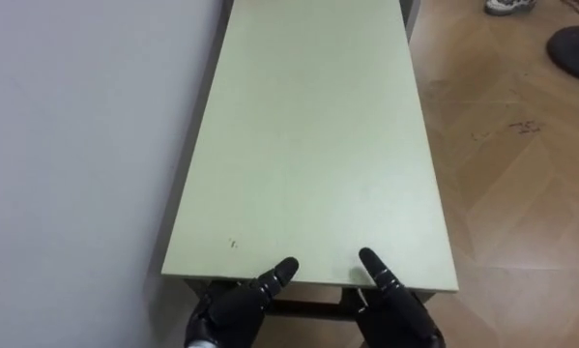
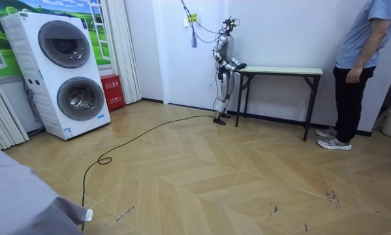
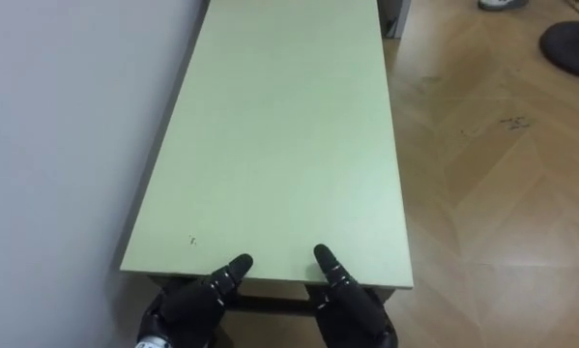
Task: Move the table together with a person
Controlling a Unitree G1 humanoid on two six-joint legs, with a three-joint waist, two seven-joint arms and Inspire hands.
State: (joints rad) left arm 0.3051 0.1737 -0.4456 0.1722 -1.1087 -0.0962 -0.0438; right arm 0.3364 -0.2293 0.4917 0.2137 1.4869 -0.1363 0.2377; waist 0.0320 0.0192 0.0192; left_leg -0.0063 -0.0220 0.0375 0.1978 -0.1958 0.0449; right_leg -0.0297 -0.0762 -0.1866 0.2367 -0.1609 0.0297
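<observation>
Herringbone wood floor [image 1: 521,193] and a white wall [image 1: 76,145] bound the scene. At the bottom of the eye views the left robot hand [image 1: 236,307] and the right robot hand [image 1: 397,307] sit side by side at the near short edge of the pale green tabletop [image 1: 313,145]. Each thumb lies up over the edge onto the top surface, while the palms stay just below it. How far either robot hand is closed underneath cannot be told.

From the hands the tabletop runs lengthwise away from the robot, its left long side close along the wall and its right side open to the floor. Beyond its far right corner are a white shoe [image 1: 506,6] and a dark round object [image 1: 574,48] on the floor.

In the room view the robot stands upright at the end of the table [image 2: 280,70] on the room view's left. A person [image 2: 355,72] stands just beside the opposite end. Two stacked washing machines [image 2: 68,72] stand well apart on the room view's left.
</observation>
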